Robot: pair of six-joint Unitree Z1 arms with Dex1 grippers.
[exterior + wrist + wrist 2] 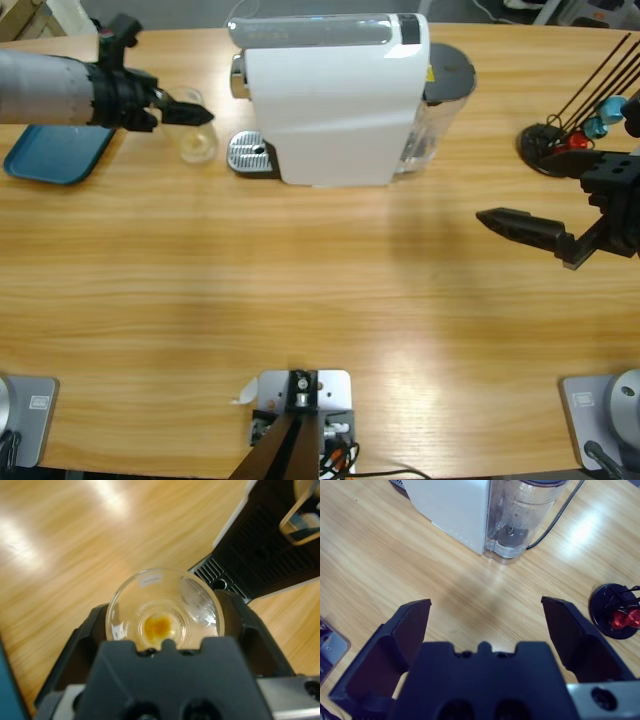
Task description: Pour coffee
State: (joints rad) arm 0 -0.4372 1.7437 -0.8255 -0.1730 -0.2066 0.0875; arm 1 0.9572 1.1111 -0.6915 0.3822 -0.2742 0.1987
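Two arms work at a long wooden table [300, 300]. The left end effector [165, 630] holds a small clear glass [165, 612] between its jaws, closed around its sides, just beside the drip tray [250, 155] of the white coffee machine [330, 100]. A little brown liquid lies at the bottom of the glass. The glass is probably light, stiff, smooth and fragile, so a hold around the middle of its wall, firm but not hard, seems best, and it should stay upright. The right end effector [485, 620] is wide open and holds nothing; it hangs over bare table near a black stand [550, 148] with thin rods. A blue tray [55, 152] lies at the table's left edge. Almost nothing of the room shows.
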